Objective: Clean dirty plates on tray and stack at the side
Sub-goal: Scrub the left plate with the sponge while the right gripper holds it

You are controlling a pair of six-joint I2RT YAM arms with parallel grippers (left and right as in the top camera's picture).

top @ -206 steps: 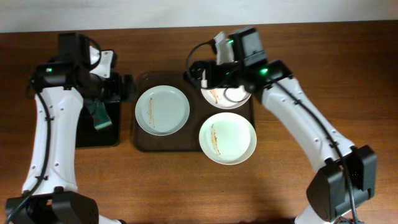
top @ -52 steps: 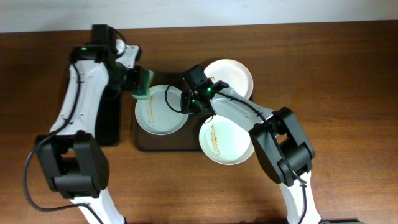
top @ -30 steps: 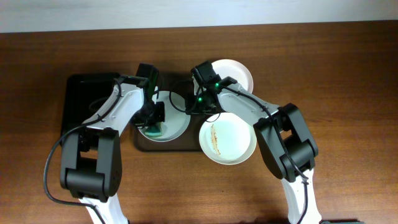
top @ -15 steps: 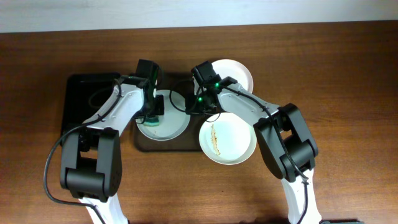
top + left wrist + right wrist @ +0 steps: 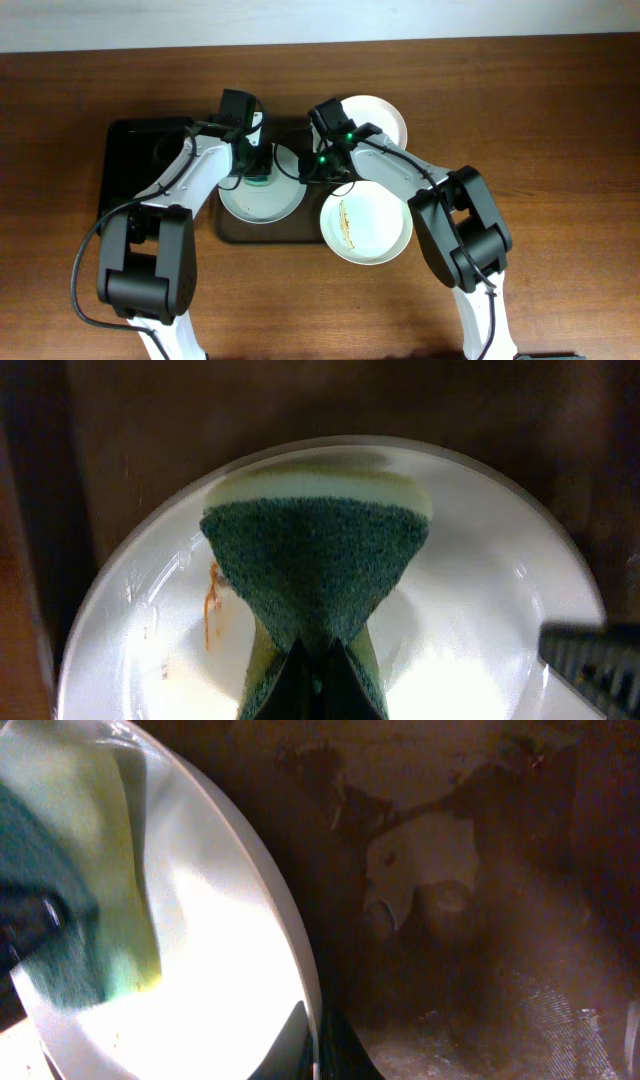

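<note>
Plate [image 5: 255, 200] with a brown streak lies on the left half of the tray [image 5: 228, 232]. My left fingers [image 5: 316, 665] clamp a green sponge [image 5: 315, 555] pressed onto it; my right fingers [image 5: 312, 1045] pinch its right rim. Right of it, a second plate [image 5: 372, 118] lies far, a third plate [image 5: 366, 222] near, streaked.
</note>
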